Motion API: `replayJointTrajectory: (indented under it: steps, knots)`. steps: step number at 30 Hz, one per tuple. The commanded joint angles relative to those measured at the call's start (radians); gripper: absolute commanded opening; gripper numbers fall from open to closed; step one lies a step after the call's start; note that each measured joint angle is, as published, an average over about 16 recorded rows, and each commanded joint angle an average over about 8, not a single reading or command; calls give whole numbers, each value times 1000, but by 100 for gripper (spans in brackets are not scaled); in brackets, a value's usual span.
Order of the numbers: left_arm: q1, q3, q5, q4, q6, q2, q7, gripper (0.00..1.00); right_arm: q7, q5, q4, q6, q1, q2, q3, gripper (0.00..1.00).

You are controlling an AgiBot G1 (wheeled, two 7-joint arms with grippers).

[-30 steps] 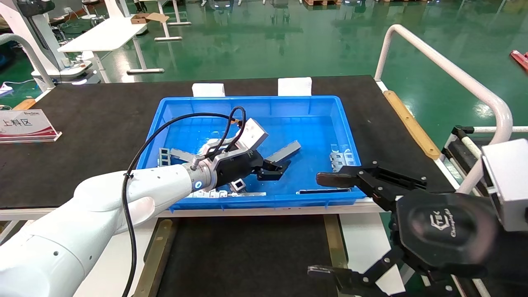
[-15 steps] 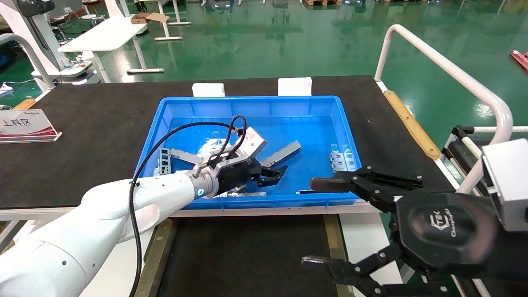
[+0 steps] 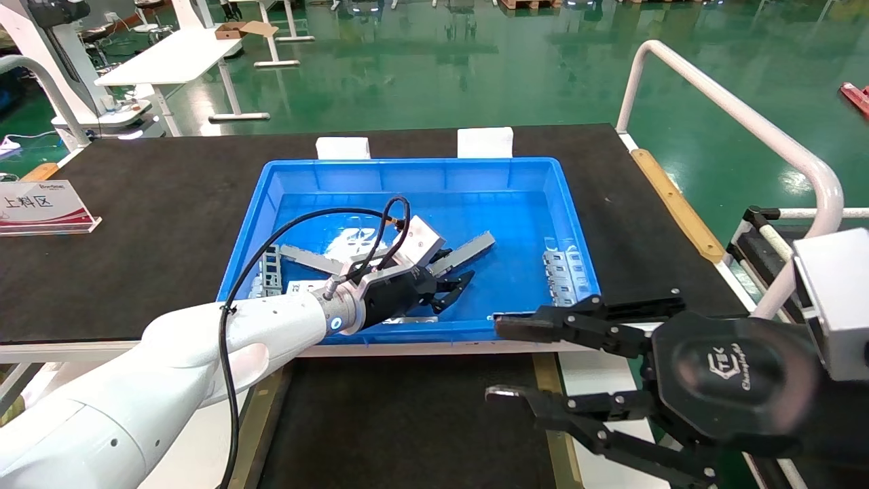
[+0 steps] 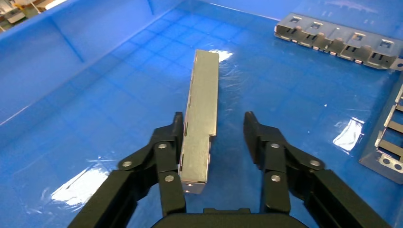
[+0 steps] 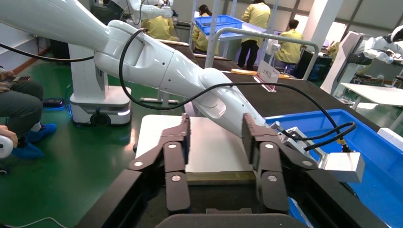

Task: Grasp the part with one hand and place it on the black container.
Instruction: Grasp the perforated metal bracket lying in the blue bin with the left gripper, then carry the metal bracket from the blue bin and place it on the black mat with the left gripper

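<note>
Green factory floor behind blue crate. Left gripper spread open astride the part, one finger touching, seen from both head and wrist.

Over the last second the left gripper moves from just short of the part to its near end inside the blue crate, so that its spread fingers now flank the part, one touching its side, the other apart from it; the right gripper partly closes and shifts left, its upper finger now before the crate's near rim, its lower one over the black container.
</note>
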Motion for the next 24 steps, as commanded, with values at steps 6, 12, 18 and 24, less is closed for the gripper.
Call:
replayJointTrajectory:
  steps: [6, 12, 18, 24]
  knots:
    - [0, 33, -50, -2, -9, 0, 9, 0, 0, 0, 0, 0, 0, 0, 0, 0]
    - [1, 54, -95, -4, -14, 0, 13, 0, 0, 1, 0, 0, 0, 0, -1, 0]
    - [-8, 69, -142, -17, -1, -1, 24, 0, -1, 1, 0, 1, 0, 1, -1, 0]
    - [-45, 67, -192, -17, 68, -8, 54, 0, -1, 1, 0, 1, 0, 1, -2, 0]
